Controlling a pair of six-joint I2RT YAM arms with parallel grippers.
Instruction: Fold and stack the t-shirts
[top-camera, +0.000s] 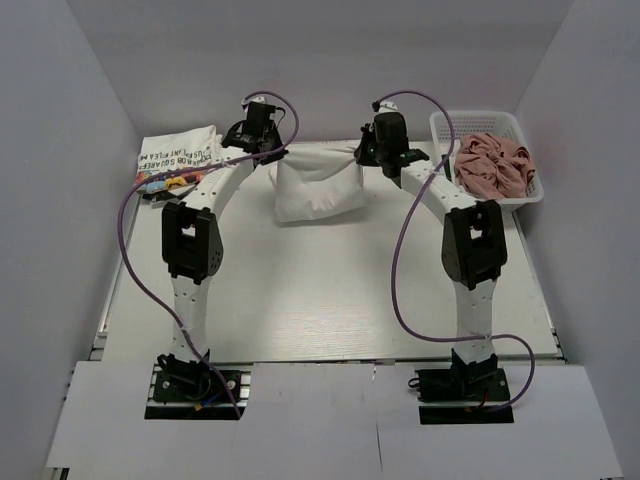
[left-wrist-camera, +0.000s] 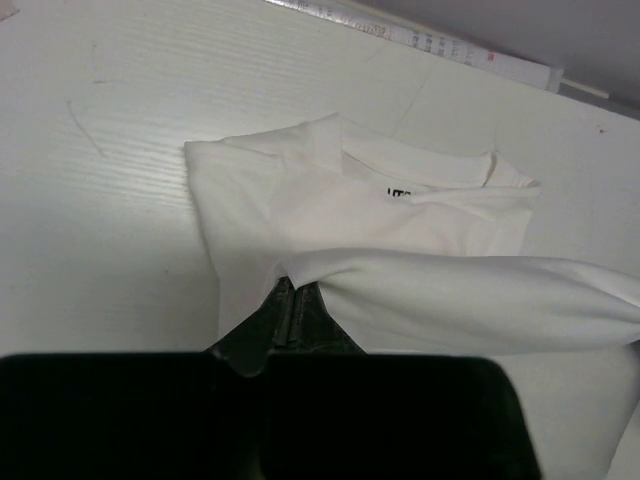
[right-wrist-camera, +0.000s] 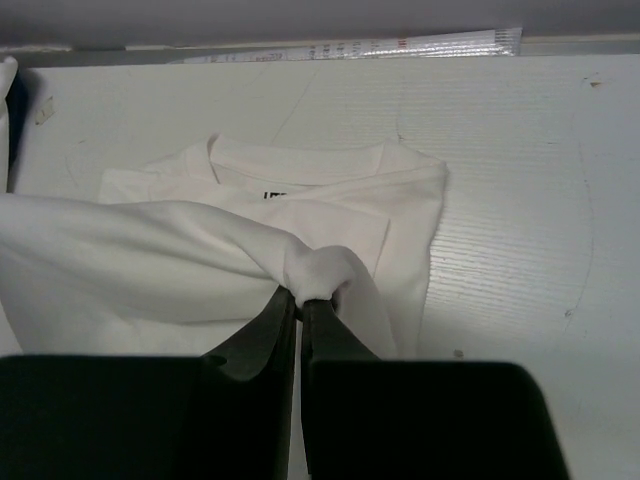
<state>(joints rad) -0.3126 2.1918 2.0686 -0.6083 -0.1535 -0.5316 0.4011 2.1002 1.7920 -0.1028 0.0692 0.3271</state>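
The desk (top-camera: 330, 300) is seen whole from high above its near edge; the white t-shirt (top-camera: 315, 190), shared by all views, is framed closely and obliquely from both wrists.

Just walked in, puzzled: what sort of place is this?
Probably a walled-in robot test booth for laundry folding: the left gripper and right gripper pinch a white t-shirt on a table; a basket holds pink cloth.
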